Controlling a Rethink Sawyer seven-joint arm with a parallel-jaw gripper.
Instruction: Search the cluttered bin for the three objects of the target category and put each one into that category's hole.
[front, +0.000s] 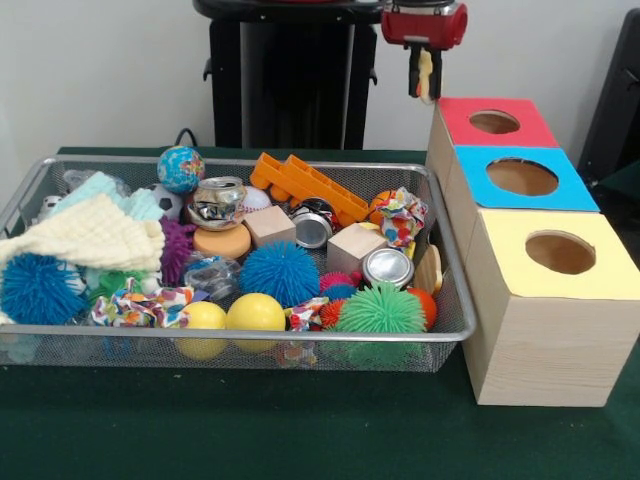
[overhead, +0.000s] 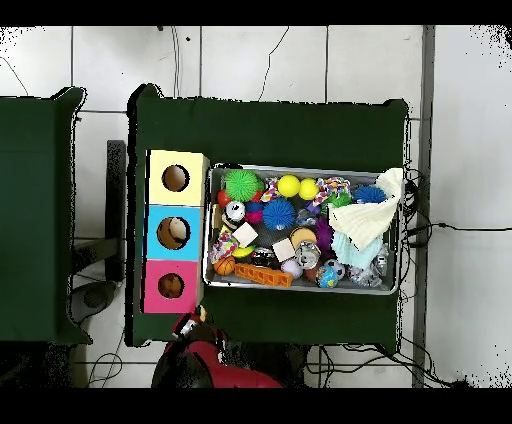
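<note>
Look at the wire mesh bin (front: 452, 300) on the green worktop (front: 250, 430). It is full almost to its rim. You can see soft spiky balls: a green one (front: 380, 310) at the near edge, a blue one (front: 279, 272) in the middle and another blue one (front: 38, 288) at the near left corner. Two smooth yellow balls (front: 255, 313) sit side by side against the near wall. There are two plain wooden cubes (front: 355, 246), shiny crushed cans (front: 217, 200), a globe ball (front: 181, 169) at the back, a long orange plastic piece (front: 305, 185), crinkly bright wrappers (front: 402, 216) and a pale bumpy cloth (front: 90, 237) lying over the left end.

Just beside the bin's right wall stands a row of three wooden boxes, each with a round hole in its top: a yellow top (front: 557, 254) nearest, a blue top (front: 520, 178) in the middle and a red top (front: 494, 122) at the back.

The hand (front: 427, 75) hangs high over the far right corner, beside the red box and clear of the bin. Something pale shows between its dark fingers, held in its grip.

The worktop has bare green room in front of the bin.
</note>
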